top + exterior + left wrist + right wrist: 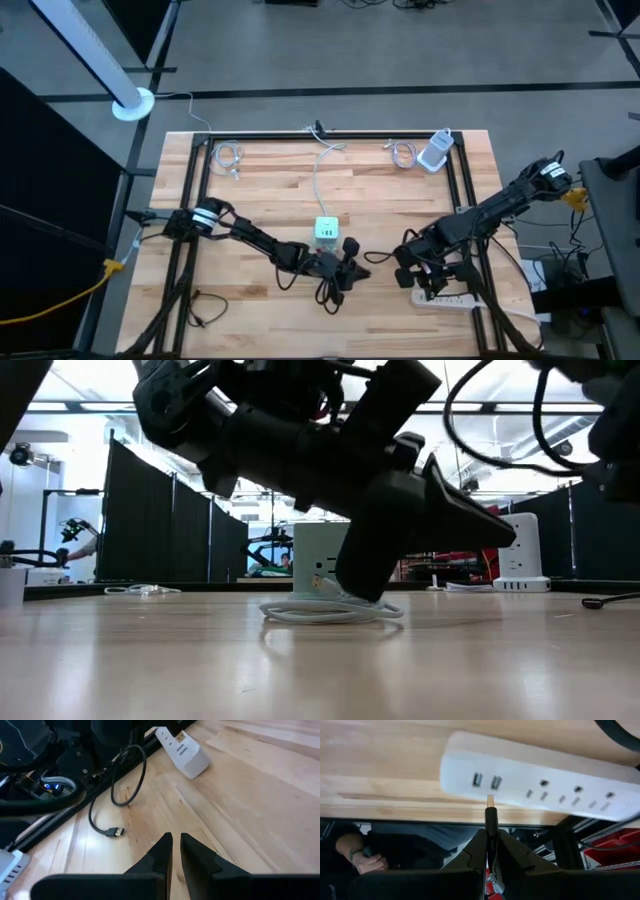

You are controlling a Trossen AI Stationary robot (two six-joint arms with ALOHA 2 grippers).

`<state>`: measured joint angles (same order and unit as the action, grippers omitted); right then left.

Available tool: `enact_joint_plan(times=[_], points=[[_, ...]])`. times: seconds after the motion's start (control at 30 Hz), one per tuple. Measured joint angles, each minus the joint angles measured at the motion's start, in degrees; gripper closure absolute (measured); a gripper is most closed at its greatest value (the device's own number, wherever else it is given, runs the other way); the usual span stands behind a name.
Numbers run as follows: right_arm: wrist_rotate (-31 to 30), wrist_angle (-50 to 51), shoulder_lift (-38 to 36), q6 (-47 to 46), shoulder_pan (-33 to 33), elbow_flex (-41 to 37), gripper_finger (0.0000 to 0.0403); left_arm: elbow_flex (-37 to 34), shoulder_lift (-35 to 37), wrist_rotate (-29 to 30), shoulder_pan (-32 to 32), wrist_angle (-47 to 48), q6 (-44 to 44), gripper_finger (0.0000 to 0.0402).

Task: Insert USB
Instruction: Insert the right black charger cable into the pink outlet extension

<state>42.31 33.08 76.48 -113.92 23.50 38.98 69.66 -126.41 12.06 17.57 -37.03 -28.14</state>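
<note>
My right gripper (425,283) hovers at the table's near right, beside the white power strip (450,298), and is shut on a black USB plug (491,817). The plug's metal tip (490,800) points at the strip's two USB ports (486,782), just short of them. The strip (540,785) lies flat along the table's near edge. My left gripper (176,845) is near the table's middle (345,262), shut and empty, low over the wood. A free black USB plug (116,832) lies on the table ahead of it. My right gripper pinches the black USB plug's body (491,827) between its two fingers. The plug runs along the fingers and sticks out past their tips. It is lifted clear of the table, its metal tip toward the strip's port face.
A green-and-white charger cube (326,230) with a white cord (325,610) stands mid-table by my left gripper. A black cable loops below it (330,290). A white adapter (435,152) and coiled cables (228,156) lie at the far edge. A person's hand (367,861) shows beyond the near edge.
</note>
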Motion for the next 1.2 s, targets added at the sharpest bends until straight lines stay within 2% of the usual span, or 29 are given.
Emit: enact_joint_plan(times=[0.23,0.5,1.2], points=[[2.89,-0.39,1.99,3.17,-0.82,-0.61,0.0387,-2.12,0.35,0.01,0.93,-0.36,2.53,0.0377],[2.99,-0.74,1.99,4.28,-1.44,-1.28,0.0387,-4.58,0.83,0.55,1.49,-2.28,4.64,0.0377],[1.37,-3.54,1.95,-3.48,-1.26,-1.81,0.0387,-7.84,0.87,0.97,1.56,-3.95,7.09,0.0377]])
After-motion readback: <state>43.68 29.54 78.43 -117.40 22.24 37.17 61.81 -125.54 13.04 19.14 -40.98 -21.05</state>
